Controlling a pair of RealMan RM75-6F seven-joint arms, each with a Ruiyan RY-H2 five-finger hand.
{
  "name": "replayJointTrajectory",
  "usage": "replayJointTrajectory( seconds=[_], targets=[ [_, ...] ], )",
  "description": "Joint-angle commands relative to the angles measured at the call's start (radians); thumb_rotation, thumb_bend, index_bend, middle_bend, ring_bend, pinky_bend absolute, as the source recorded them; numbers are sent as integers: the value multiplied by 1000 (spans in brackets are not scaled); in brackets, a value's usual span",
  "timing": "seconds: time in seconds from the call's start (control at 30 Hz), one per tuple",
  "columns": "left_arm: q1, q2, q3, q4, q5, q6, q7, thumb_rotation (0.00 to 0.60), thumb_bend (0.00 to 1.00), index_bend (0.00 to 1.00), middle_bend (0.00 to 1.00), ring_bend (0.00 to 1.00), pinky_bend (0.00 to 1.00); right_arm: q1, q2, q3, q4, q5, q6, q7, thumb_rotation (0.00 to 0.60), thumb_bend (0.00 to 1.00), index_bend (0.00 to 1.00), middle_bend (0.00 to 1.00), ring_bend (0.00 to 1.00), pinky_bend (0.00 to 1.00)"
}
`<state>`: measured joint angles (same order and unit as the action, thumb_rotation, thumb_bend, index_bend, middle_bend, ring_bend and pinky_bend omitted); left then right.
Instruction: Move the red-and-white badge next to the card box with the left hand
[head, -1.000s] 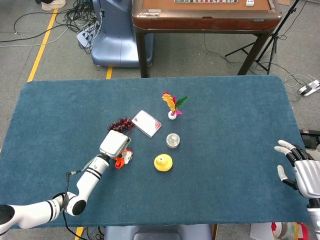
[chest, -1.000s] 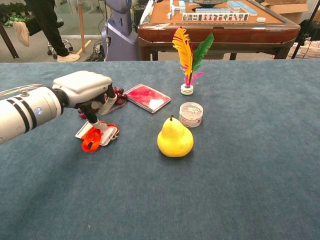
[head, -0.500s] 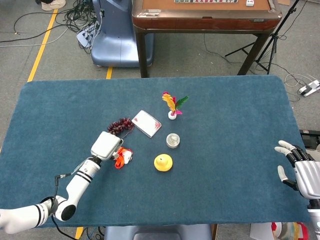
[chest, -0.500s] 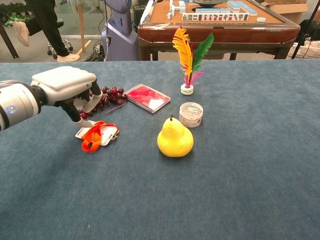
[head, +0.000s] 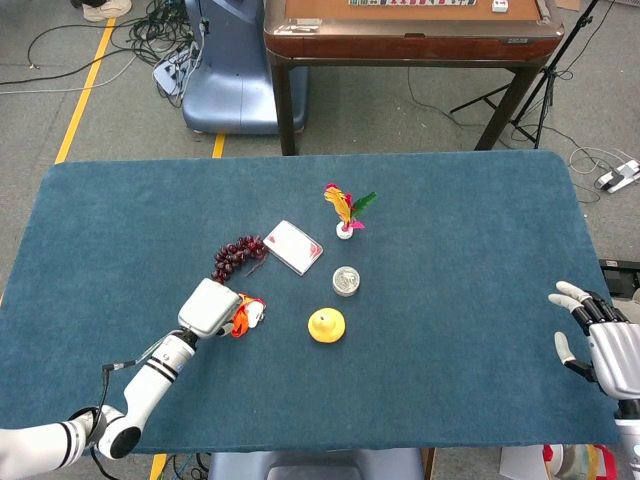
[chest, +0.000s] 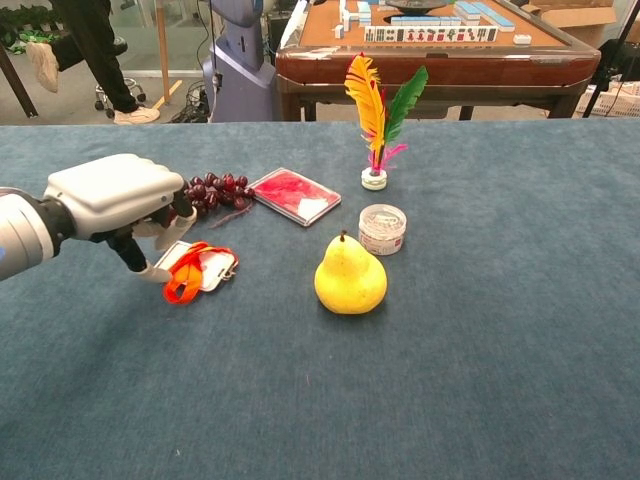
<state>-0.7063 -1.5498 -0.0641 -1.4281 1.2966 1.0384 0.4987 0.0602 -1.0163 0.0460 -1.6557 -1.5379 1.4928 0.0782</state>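
Head view first: your left hand (head: 209, 308) sits just left of the badge (head: 246, 316), its back hiding the fingers. The badge lies flat on the table (head: 450, 220), near and left of the card box (head: 294, 247), apart from it, with grapes (head: 236, 254) on the far side. Your right hand (head: 596, 340) hangs spread and empty at the right edge. Bare cloth stretches left and near of the badge.

Chest view: your left hand (chest: 115, 195) is curled, fingertips (chest: 158, 270) touching the badge's (chest: 199, 267) left end; you cannot tell if it grips. A pear (chest: 349, 276) stands right of the badge, a tin (chest: 382, 228) and a shuttlecock (chest: 375, 120) beyond.
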Motion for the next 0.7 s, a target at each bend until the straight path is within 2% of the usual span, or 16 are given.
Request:
replayJointTrajectory(
  seconds=[0.03,0.7],
  targets=[
    [0,-10,6,12,0,-8,7,600,0,767,1000,994,1000,-2,1,0,-1,-2,3,2,600,474,275,201,156,355],
    [-24,-72,-27,85,-39,-51,20,600,0,767,1000,994,1000,-4,9,4,3,2,7,21,600,474,275,201,156,356]
  ],
)
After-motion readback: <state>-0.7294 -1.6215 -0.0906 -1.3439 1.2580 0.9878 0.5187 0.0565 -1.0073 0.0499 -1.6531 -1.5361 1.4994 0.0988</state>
